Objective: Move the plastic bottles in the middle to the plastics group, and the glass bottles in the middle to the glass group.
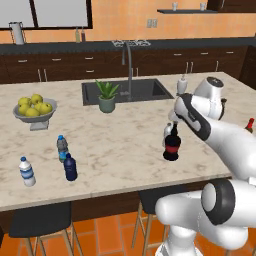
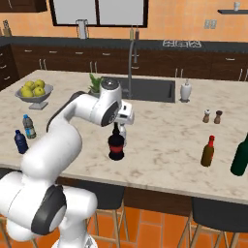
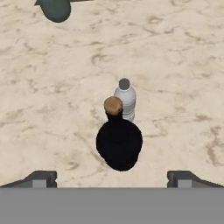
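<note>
I have the two-finger gripper [image 3: 112, 177] hanging directly above the black round-bodied glass bottle with the red label band [image 1: 171, 145], which stands upright on the beige marble island counter [image 1: 120, 145] near its front edge. In the hand view the two dark fingertips [image 3: 40, 177] sit far apart at the bottom, well clear of the bottle on either side, so the jaws are spread wide and hold nothing. That same view shows the bottle's tan cork-coloured top, and just behind it, nearly touching, the slim clear greyish plastic bottle with the dark grey cap [image 3: 125, 101], also upright. Over on the left end of the counter I see the opaque dark navy blue bottle [image 1: 70, 167] standing just beside the greyish blue-capped water bottle [image 1: 61, 148], with the whiter white-capped water bottle [image 1: 27, 171] a little further left. On the right end, from the right base view, the slim dark brown bottle with the red top [image 2: 208, 151] stands near a dark green bottle [image 2: 240, 156]. A grey bowl of yellow-green fruit [image 1: 34, 110] rests at the back left, and a small potted plant [image 1: 106, 96] stands by the sink [image 1: 145, 89].
</note>
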